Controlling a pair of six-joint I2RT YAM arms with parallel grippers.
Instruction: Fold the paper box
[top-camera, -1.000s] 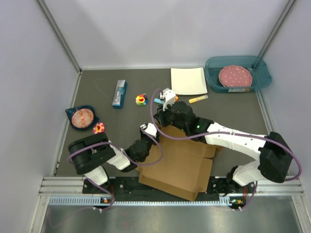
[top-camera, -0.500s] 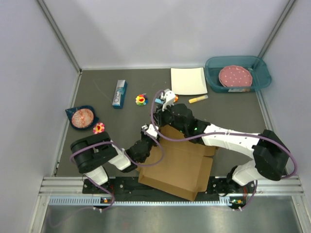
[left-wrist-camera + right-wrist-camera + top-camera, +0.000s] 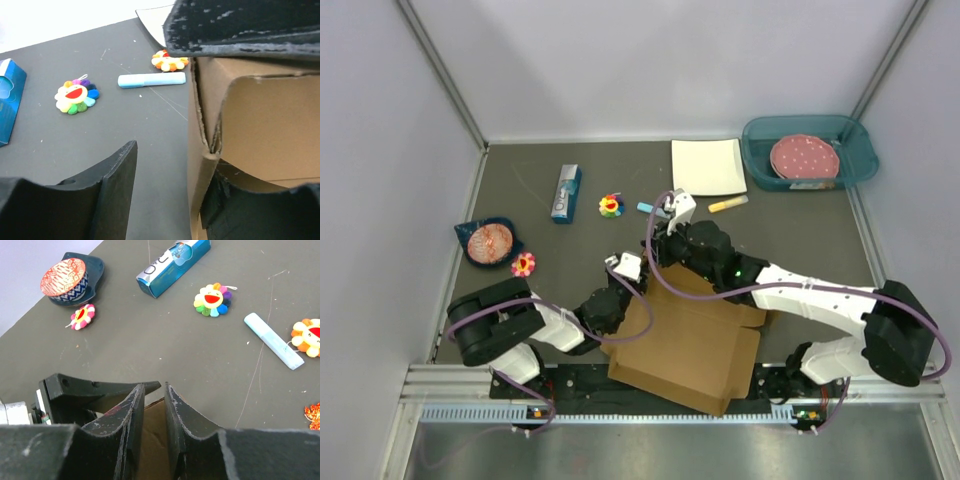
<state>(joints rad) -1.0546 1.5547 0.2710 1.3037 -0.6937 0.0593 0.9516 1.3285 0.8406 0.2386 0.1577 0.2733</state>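
Wall-raising step, I'd judge: the paper box [image 3: 690, 345] is sitting half-formed at the near edge of the table [image 3: 790, 250], w/ the right gripper [image 3: 155, 387] clenching its far-left wall, cardboard btwn the fingers [image 3: 131, 420]. The left gripper [image 3: 170, 175] is about half open, straddling that corner w/o squeezing; both arms are reaching low and inward. Next prob. calls for the left closing on the flap and tucking it in.

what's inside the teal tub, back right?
A pink dotted round plate lies in the teal tub. It covers most of the floor, so anything underneath it can't be seen.
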